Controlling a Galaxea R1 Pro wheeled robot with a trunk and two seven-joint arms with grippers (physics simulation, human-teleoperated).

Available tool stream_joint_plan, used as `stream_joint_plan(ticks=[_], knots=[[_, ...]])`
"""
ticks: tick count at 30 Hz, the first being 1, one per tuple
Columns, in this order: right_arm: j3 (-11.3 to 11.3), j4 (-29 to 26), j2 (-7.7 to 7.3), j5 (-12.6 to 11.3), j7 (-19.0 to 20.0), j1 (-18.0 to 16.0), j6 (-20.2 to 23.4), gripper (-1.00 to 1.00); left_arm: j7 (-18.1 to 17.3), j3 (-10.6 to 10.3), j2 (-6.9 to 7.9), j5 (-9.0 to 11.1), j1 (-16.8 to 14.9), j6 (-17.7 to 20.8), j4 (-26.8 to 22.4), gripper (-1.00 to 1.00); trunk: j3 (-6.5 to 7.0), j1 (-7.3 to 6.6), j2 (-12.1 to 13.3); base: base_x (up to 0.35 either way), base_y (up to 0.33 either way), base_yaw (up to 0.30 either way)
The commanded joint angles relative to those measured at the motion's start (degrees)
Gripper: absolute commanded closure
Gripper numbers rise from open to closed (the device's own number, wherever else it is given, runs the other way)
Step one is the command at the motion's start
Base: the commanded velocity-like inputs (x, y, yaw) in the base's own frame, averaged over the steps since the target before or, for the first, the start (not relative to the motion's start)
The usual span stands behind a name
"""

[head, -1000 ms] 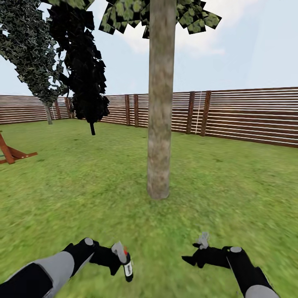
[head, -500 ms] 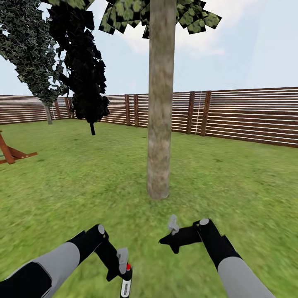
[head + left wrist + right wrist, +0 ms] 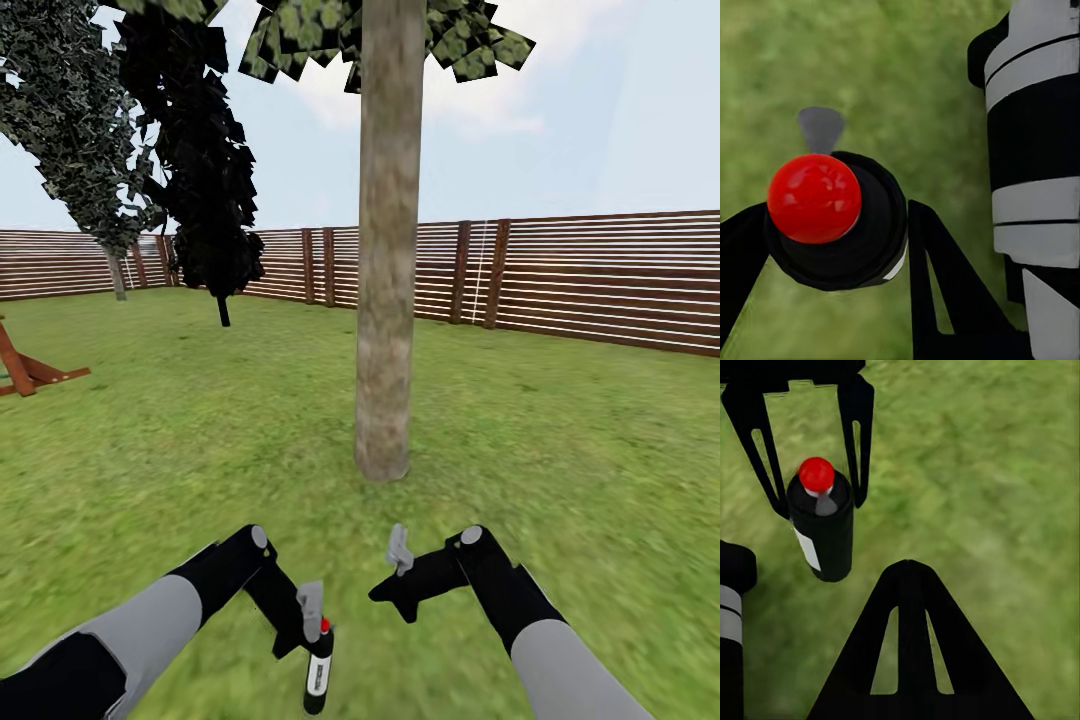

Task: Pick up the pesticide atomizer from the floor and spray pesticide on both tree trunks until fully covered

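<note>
On the near grass before the tree trunk [image 3: 385,300], the left hand [image 3: 312,640] grips the pesticide atomizer [image 3: 318,670] upright, red cap up, ready for aiming; the right hand [image 3: 395,585] hovers empty, fingers closed.

head forward over lawn [image 3: 560,470], wrists close, downward

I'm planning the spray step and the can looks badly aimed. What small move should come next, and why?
Probably tilt the left gripper so the pesticide atomizer faces the tree trunk: it hangs low over the grass, well short of the trunk.
</note>
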Motion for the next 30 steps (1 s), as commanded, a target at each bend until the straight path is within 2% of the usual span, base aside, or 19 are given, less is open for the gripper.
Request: stream_joint_plan(ticks=[1,3,5,8,12,18,30], knots=[[0.0,-0.2,0.06,0.0,0.0,0.0,0.0,1.00,0.0,-0.1,-0.43,0.0,-0.3,0.3,-0.1,1.00,0.00,0.00,0.0,0.000,0.000,0.000],[0.0,-2.6,0.26,-0.1,0.2,0.0,0.1,1.00,0.1,-0.1,-0.97,0.0,-0.5,1.5,-0.1,1.00,0.00,0.00,0.0,0.000,0.000,0.000],[0.3,-5.6,0.33,-0.1,4.0,0.0,3.0,1.00,0.1,0.0,-1.16,0.0,-0.5,2.3,-0.1,1.00,0.00,0.00,0.0,0.000,0.000,0.000],[0.4,-8.7,0.35,-0.2,6.1,0.0,5.7,1.00,0.1,0.0,-1.59,0.0,-0.5,2.6,-0.1,1.00,0.00,0.00,0.0,0.000,0.000,0.000],[0.4,-9.2,0.29,-0.2,6.5,0.0,6.1,1.00,0.1,0.0,-1.76,0.0,-0.6,2.6,-0.2,1.00,0.00,0.00,0.0,0.000,0.000,0.000],[0.4,-9.2,0.21,-0.2,6.5,0.0,6.2,1.00,0.2,0.0,-1.92,0.1,-0.6,2.6,-3.3,1.00,0.00,0.00,0.0,0.000,0.000,0.000],[0.5,-9.2,0.25,-0.2,6.4,0.0,6.2,1.00,0.5,0.1,-2.83,0.2,-2.0,2.8,-3.5,1.00,0.00,0.00,0.0,0.000,0.000,0.000]])
